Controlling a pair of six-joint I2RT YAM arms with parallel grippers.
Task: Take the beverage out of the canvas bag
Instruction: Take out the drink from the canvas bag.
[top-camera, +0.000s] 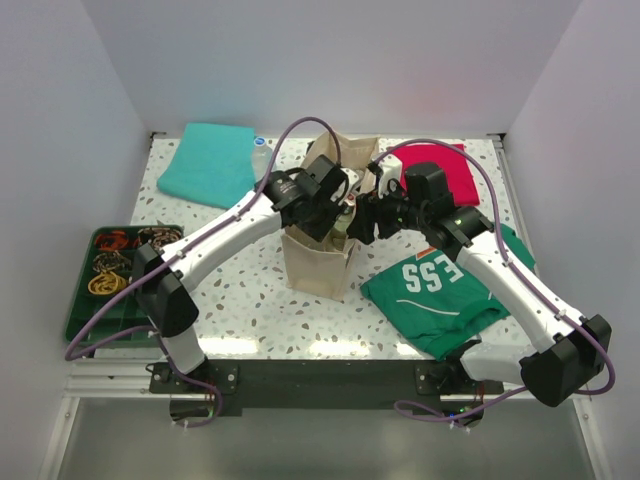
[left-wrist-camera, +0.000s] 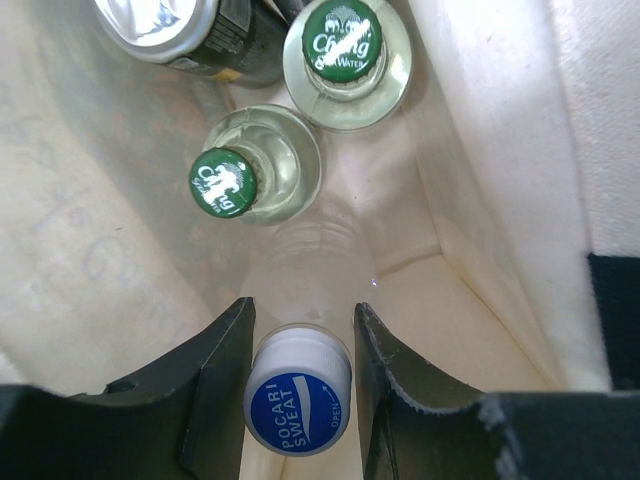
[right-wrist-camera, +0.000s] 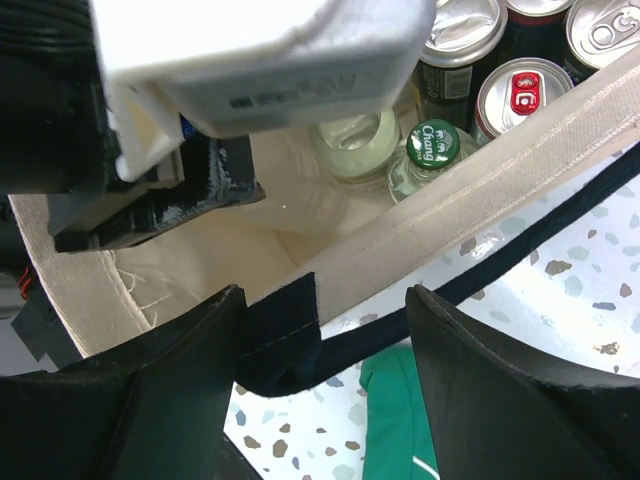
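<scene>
Top view: upright canvas bag (top-camera: 318, 262); beside it, a green garment (top-camera: 440, 290) lettered "ESS".
Left wrist view: inside the bag, the left gripper (left-wrist-camera: 303, 320) clamps the Pocari Sweat bottle (left-wrist-camera: 297, 402) at its cap, which reads "POCARI SWEAT". Beyond the fingertips stand green-capped Chang bottles (left-wrist-camera: 343, 40).
Right wrist view: the right gripper (right-wrist-camera: 325, 310), jaws apart, straddles the bag's navy-strapped rim.

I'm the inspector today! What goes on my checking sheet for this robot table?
Surface: speckled table, flat.
Job's things: canvas bag upright in the middle, open. Inside it are a Pocari Sweat bottle, Chang bottles and cans.
Clutter: teal cloth, red cloth, green jersey, tray of small items, and what looks like a clear bottle.
Grippers: left gripper is inside the bag, fingers closed on the Pocari Sweat bottle's cap. Right gripper is open, with the bag rim between its fingers.
Cables: purple cables loop above both arms.
Surroundings: white walls; nothing else seen.
</scene>
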